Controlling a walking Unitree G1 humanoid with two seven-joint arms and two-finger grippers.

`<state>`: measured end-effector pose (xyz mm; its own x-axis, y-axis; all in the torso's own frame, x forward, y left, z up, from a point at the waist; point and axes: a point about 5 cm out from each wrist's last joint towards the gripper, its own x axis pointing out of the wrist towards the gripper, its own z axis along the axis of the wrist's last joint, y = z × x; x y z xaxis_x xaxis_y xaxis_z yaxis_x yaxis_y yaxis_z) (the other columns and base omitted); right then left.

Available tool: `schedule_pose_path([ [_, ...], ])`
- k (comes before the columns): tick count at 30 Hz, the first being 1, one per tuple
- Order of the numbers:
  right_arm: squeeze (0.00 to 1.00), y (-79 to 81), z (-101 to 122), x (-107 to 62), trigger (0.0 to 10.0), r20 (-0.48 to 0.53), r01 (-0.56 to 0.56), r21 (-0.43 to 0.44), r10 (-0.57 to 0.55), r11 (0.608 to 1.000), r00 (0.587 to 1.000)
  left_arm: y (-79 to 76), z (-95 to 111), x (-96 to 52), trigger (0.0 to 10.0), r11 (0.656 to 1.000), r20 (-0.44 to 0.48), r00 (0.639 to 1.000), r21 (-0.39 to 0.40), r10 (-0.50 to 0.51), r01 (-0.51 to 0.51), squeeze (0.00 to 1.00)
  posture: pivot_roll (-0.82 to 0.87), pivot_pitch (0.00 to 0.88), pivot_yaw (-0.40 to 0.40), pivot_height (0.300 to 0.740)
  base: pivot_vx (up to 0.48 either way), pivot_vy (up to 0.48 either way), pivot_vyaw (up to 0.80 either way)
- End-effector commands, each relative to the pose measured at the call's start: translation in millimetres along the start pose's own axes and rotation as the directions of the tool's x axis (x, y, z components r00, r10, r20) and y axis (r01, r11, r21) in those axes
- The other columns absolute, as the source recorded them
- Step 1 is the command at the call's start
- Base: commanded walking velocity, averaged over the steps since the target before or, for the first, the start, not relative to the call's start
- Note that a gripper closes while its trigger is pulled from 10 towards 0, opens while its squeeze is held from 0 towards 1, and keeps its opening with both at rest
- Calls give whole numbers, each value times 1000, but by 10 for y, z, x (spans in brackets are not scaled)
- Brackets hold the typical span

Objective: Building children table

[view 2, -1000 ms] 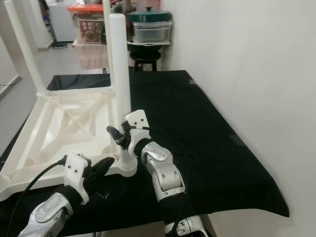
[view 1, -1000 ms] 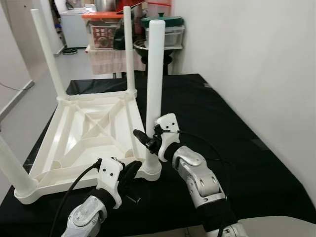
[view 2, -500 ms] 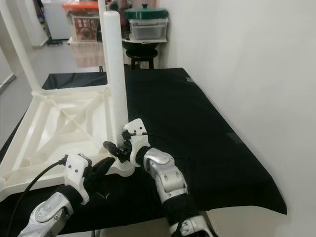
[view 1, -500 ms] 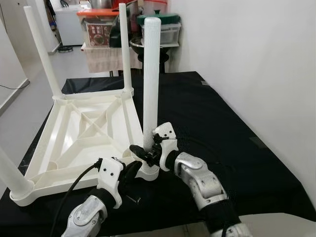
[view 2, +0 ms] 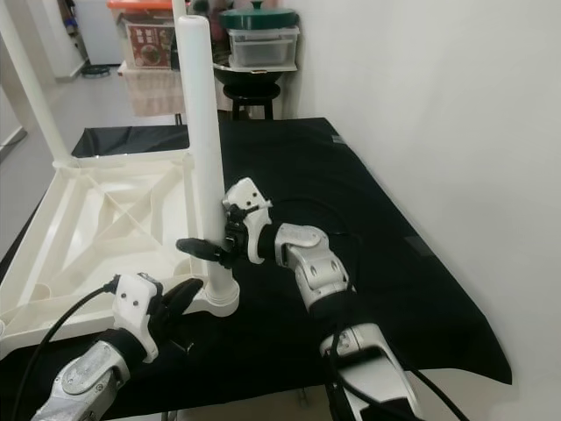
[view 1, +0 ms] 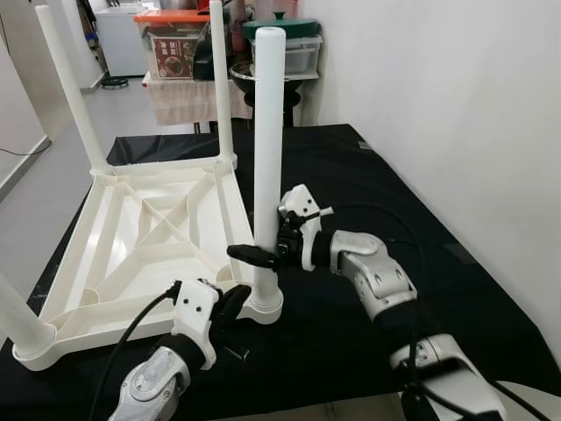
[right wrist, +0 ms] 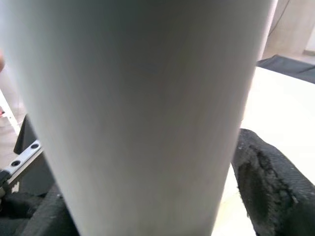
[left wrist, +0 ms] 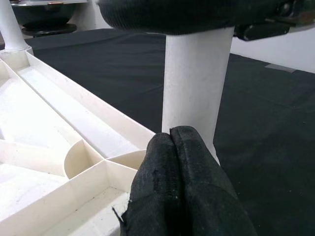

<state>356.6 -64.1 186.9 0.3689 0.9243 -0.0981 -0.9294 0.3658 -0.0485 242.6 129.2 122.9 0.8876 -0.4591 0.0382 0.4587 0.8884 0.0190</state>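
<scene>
At tabletop [view 1: 123, 254] corner, right claw [view 1: 263, 255] around leg [view 1: 266, 158]

The near-left leg [view 1: 19, 317] of the upside-down table [view 1: 131, 250] gets chopped off by the frame edge, so you can't see its top. In the right wrist view the white leg [right wrist: 142, 108] is so close it's just a blurry wall, with one finger [right wrist: 266, 182] poking out beside it. The left gripper [view 1: 230, 307] blocks the corner socket. Bins [view 1: 180, 53] in back are too small to read.
</scene>
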Motion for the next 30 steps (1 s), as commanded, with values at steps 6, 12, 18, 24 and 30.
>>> schedule_pose_path([
  [6,0,-46,-64,-12,0,-19,-12,22,13,1000,1000,-7,1,-26,10000,1000,-4,1000,14,9,-9,0,49,0,-60,740,0,0,0],
  [12,0,-79,-118,-112,0,1,20,26,-20,999,1000,-6,5,-31,10000,1000,-5,1000,12,9,-9,0,43,0,-53,740,0,0,0],
  [18,0,-42,-240,-282,0,-20,186,29,-185,982,983,13,15,-42,10000,1000,-5,1000,9,9,-9,0,31,0,-45,740,0,0,0],
  [24,0,-114,-349,-309,0,-52,736,166,-739,657,671,39,14,-52,10000,1000,-8,1000,10,10,-10,0,23,0,-36,740,0,0,0],
  [30,0,258,-436,-42,0,-120,646,208,-636,735,762,62,2,-37,10000,1000,-21,1000,15,-16,16,0,39,0,-28,740,0,0,0],
])
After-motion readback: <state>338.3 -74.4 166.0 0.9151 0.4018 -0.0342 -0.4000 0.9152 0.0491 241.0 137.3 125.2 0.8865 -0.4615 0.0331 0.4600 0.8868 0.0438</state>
